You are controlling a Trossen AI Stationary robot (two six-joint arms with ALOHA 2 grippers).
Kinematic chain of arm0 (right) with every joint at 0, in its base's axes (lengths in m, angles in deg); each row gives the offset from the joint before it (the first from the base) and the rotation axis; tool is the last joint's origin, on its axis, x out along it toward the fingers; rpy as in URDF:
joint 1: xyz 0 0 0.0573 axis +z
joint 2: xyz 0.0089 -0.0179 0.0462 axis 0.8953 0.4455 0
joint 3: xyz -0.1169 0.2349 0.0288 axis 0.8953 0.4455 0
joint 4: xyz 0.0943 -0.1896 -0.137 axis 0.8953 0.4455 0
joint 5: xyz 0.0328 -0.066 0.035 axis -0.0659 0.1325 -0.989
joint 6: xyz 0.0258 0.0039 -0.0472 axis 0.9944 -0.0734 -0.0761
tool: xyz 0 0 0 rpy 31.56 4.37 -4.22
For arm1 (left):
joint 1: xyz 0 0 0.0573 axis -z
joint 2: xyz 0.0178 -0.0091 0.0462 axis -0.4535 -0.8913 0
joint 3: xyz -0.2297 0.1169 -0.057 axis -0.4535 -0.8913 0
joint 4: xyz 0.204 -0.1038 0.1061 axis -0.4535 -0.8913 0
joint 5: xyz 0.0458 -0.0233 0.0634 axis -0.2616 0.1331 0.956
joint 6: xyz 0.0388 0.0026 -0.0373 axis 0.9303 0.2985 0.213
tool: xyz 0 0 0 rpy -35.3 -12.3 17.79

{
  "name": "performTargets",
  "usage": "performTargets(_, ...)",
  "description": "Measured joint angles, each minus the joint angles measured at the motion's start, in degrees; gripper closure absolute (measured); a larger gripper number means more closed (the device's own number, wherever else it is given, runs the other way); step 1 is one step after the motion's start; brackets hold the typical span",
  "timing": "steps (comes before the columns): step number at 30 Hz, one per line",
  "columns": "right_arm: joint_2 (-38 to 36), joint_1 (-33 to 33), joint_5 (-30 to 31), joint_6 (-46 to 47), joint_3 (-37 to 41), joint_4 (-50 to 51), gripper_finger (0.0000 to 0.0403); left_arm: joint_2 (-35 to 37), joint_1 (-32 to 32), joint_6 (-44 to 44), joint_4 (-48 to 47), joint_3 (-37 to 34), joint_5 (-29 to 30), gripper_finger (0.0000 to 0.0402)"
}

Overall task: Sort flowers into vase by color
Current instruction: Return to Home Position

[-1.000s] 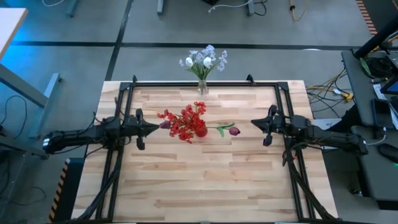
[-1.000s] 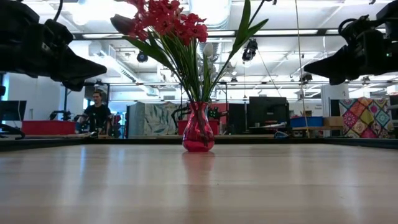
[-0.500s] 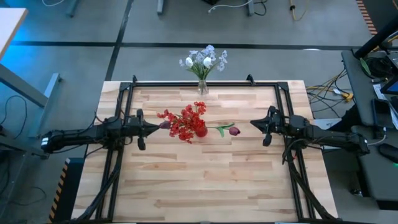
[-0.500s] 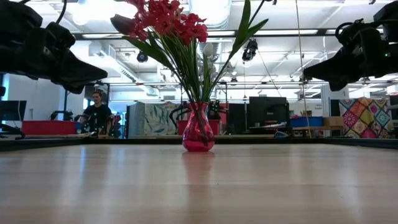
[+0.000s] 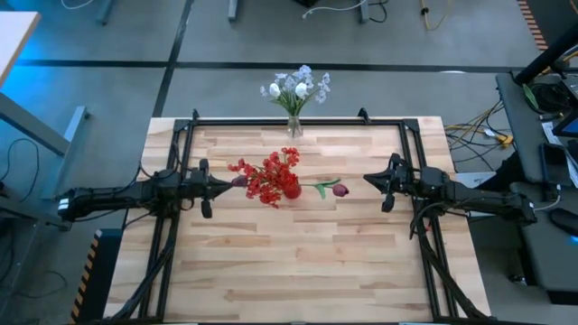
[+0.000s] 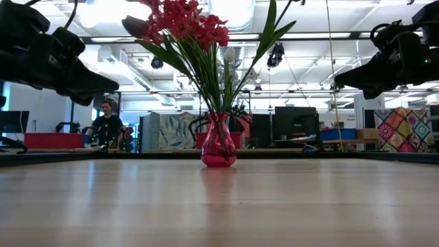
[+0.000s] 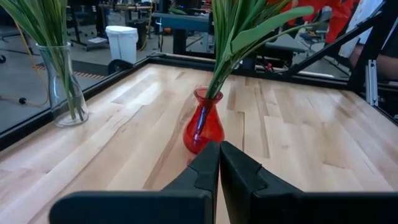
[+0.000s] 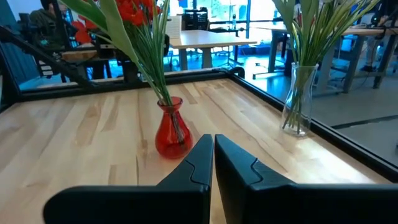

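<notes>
The red vase (image 5: 291, 190), holding the red flowers (image 5: 265, 179), stands at the middle of the worktop (image 5: 298, 262), between the left tool (image 5: 226, 183) and the right tool (image 5: 368, 179). The white and pale-blue flowers (image 5: 296, 88) sit in the clear vase (image 5: 293, 127) at the far edge. Both tools hover empty and closed, pointing at the red vase, the left one nearer, so homing likely means each backing straight along its own arm.

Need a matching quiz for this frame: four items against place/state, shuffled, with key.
1 red vase
2 clear vase
3 left gripper
4 right gripper

a shut, right of the red vase in the high view
b far edge of the table, white and pale-blue flowers
c table centre, red flowers
d shut, left of the red vase in the high view

Pairs: 1-c, 2-b, 3-d, 4-a
</notes>
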Motion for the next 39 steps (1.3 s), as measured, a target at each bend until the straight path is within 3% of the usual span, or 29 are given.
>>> performTargets(39, 0.00, 0.00, -0.15, -0.02, 0.00, -0.19, 0.0394, -1.12, 0.00, 0.00, 0.09, 0.04, -0.07, 0.0402)
